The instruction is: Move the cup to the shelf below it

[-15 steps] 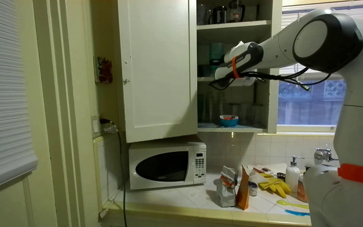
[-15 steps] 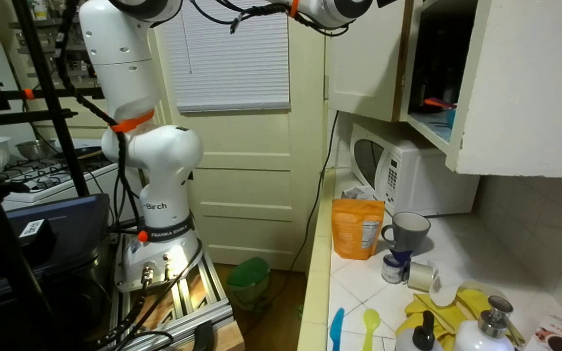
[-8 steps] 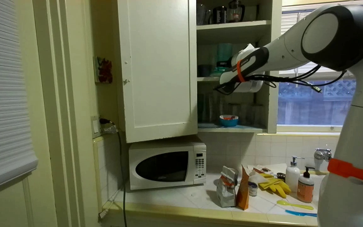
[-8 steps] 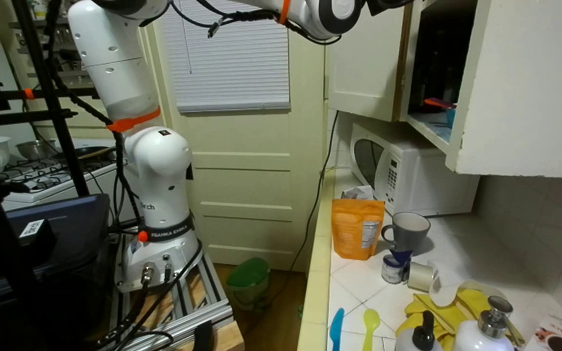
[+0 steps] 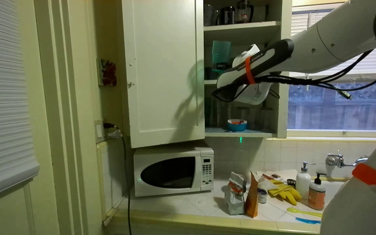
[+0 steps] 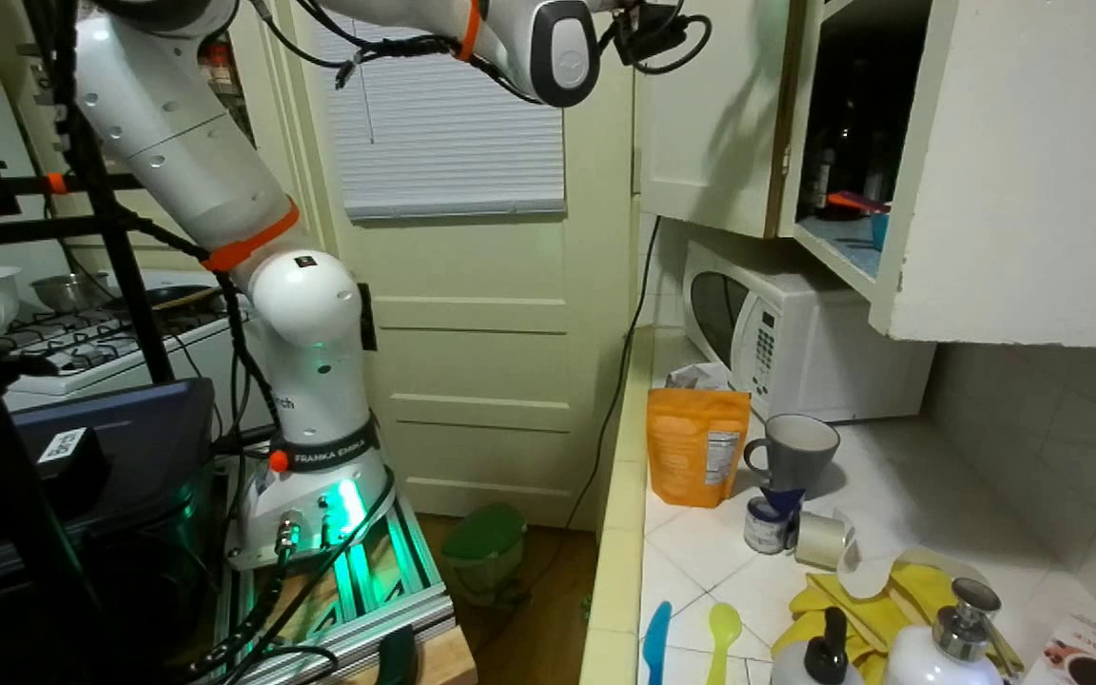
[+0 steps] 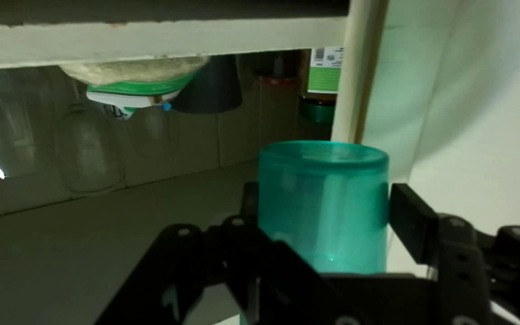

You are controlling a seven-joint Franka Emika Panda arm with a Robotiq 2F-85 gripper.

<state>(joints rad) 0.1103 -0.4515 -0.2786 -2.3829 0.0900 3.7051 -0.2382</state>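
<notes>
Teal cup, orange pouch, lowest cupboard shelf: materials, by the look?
Teal cup: probably glossy plastic, see-through with bright streaks; glass not ruled out.
Orange pouch: likely semi-matte plastic film or coated paper, thin-walled and tapering to its top edge.
Lowest cupboard shelf: looks like painted board, perhaps wood; front edge opaque off-white, no grain visible. Its bluish top: can't tell.

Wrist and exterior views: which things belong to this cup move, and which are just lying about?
Part of the job:
teal cup, the thing to move
gripper, clamped on it
lowest cupboard shelf, where it should go

Just lying or standing about:
blue bowl, on that shelf
grey mug
orange pouch
yellow gloves
blue knife
yellow-green spoon
microwave
</notes>
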